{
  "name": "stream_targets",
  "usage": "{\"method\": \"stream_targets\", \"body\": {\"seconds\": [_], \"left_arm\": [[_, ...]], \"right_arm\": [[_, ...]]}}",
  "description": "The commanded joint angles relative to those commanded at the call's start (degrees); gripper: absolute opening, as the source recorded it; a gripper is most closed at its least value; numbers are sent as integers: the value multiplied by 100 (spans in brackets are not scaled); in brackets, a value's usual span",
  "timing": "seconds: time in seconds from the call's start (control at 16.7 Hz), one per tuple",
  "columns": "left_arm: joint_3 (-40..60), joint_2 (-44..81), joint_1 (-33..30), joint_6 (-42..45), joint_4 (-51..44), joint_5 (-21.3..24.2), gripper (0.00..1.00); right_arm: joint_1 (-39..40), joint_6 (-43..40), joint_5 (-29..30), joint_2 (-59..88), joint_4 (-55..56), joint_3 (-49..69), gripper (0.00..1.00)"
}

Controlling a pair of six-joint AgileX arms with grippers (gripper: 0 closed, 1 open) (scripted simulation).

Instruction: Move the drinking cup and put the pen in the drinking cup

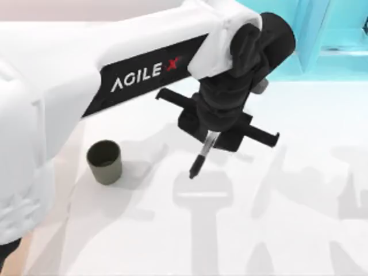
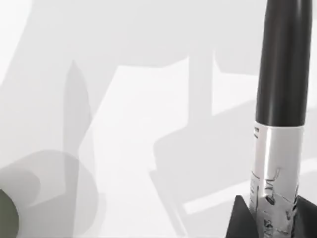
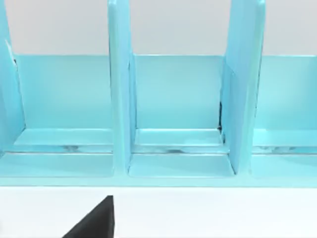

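Left gripper (image 1: pixel 211 137), raised over the middle of the table (image 1: pixel 299 190), pinches the pen (image 1: pixel 202 154) by its upper part; the pen hangs nearly upright with its dark tip pointing down and clear of the surface. In the left wrist view the fingers (image 2: pixel 238 218) bracket the pale middle section of the pen (image 2: pixel 280 99), whose black end extends away from the camera. The cup (image 1: pixel 104 161) stands upright on the table toward its left side, well apart from the pen tip, its mouth open and nothing visible inside; its rim edges into the left wrist view (image 2: pixel 7 218). The right arm is parked facing a pale blue rack (image 3: pixel 173 109) at the table's far right; whether its fingers are spread cannot be told. Judged progress: pen lifted and secured; carrying it over the cup, lowering and releasing remain. Whether the cup already sits at its intended spot cannot be judged
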Motion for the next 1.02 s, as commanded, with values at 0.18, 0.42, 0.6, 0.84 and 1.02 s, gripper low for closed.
{"method": "stream_targets", "body": {"seconds": [0.18, 0.42, 0.6, 0.84, 1.02], "left_arm": [[-245, -253, -171, -172, -182, -21, 0], [-223, -231, -141, -158, -168, -16, 0], [-463, -261, -91, -86, 67, -9, 0], [-1264, -667, 141, 160, 1040, 54, 0], [-2115, -1220, 392, 389, 2106, 123, 0]], "right_arm": [[0, 0, 0, 0, 0, 0, 100], [0, 0, 0, 0, 0, 0, 100], [0, 0, 0, 0, 0, 0, 100], [0, 0, 0, 0, 0, 0, 100], [0, 0, 0, 0, 0, 0, 100]]}}
